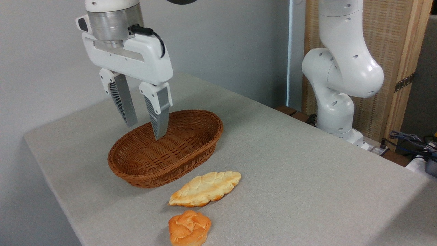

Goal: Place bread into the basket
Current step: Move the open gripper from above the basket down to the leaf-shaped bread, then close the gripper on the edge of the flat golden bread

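The long, flat, pale golden bread (pixel 205 188) with a braided top lies on the grey table, just in front and to the right of the basket. The oval brown wicker basket (pixel 191 150) sits left of the middle, with nothing inside it. My gripper (pixel 146 131) hangs above the basket's back left part, open, with nothing between its grey ribbed fingers (pixel 157 116). It is well away from the bread, up and to the left.
A small round orange knotted bun (pixel 189 228) lies near the table's front edge, below the bread. The arm's white base (pixel 336 102) rises at the table's back right. Cables (pixel 409 140) lie at the far right, off the table.
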